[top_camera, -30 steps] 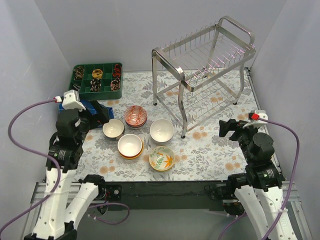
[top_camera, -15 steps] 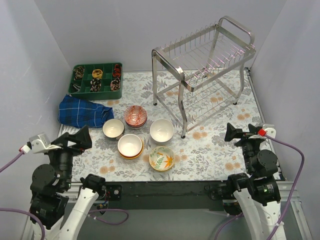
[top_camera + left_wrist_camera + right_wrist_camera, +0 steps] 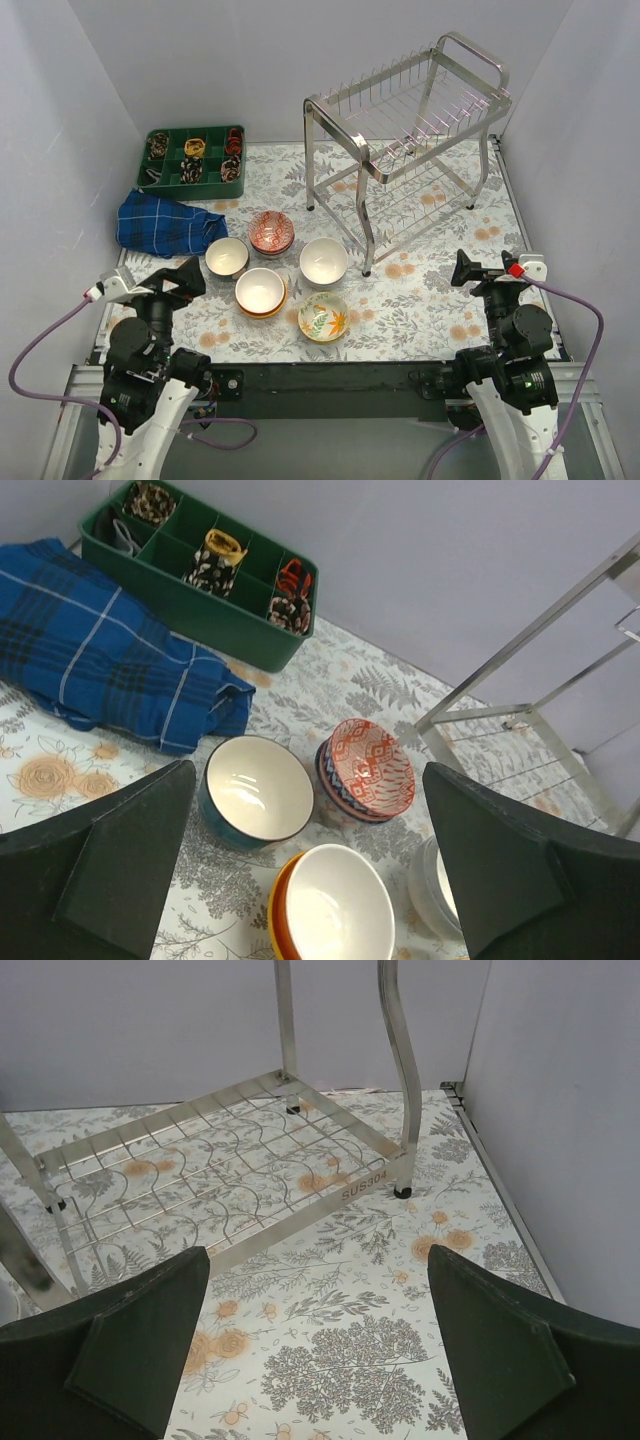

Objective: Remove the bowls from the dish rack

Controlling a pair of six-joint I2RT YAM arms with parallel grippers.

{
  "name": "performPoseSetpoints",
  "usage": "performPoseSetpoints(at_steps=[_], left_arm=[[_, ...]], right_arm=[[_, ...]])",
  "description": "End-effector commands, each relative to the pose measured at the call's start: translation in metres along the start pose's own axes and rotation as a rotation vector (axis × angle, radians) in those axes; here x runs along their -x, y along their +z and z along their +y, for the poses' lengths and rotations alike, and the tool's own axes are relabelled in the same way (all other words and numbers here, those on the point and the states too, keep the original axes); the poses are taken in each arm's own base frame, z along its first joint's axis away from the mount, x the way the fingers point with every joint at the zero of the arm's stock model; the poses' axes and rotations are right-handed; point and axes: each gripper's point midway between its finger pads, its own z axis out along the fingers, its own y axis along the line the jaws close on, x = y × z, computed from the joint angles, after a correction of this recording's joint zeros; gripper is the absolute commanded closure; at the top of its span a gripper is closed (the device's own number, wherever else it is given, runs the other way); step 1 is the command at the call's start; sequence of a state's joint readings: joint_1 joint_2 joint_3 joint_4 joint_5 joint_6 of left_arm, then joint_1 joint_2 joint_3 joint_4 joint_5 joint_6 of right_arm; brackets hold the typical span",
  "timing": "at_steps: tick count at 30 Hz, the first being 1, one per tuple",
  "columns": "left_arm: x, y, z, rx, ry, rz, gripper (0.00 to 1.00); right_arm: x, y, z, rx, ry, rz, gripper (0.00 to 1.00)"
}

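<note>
Bowls [image 3: 318, 268]: sitting off the dish rack [image 3: 362, 160], all down on the flowered table [image 3: 430, 300] in a loose cluster just left of the rack's near legs. Lying farthest back, the red-patterned bowl [image 3: 271, 232]; in the middle, the teal bowl [image 3: 227, 257] and white bowl [image 3: 326, 258]; nearest the front edge, the orange bowl [image 3: 261, 292] and leaf-patterned bowl [image 3: 323, 317].

Showing only bare wire on the rack's upper shelf from above, and only bare wire on the lower shelf in the right wrist view. Looking finished, or as good as, with nothing left to lift out as far as can be seen.

Hovering by the near edge, apart from cluster and rack alike: left gripper [image 3: 308, 768] with fingers spread wide and gripping nothing, right gripper [image 3: 318, 1251] equally wide and empty, facing the lower shelf.

Lying farther out and playing no part: blue plaid cloth [image 3: 165, 222] and green compartment tray [image 3: 244, 160] at the back left.

Proving hard to settle: the bowl count, with the red-patterned and orange ones seeming to rest on another bowl each, only rims peeking out. Screening part of the lower shelf from above, the upper shelf.
</note>
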State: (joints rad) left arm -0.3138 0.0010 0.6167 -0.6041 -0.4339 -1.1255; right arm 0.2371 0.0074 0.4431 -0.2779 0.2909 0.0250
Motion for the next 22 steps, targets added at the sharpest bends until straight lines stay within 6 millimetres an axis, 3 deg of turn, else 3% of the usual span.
performPoseSetpoints(at_steps=[1,5,22], left_arm=[[0.012,-0.005,-0.005,-0.058,-0.072,-0.102,0.02],[-0.001,0.002,-0.004,-0.058,-0.063,-0.077,0.02],[-0.007,0.011,-0.003,-0.033,-0.05,-0.057,0.02]], right_arm=[[0.032,-0.016,-0.007,-0.015,0.015,-0.143,0.01],[0.031,-0.016,-0.008,-0.018,-0.024,-0.145,0.01],[0.031,-0.017,-0.007,-0.009,-0.031,-0.152,0.01]])
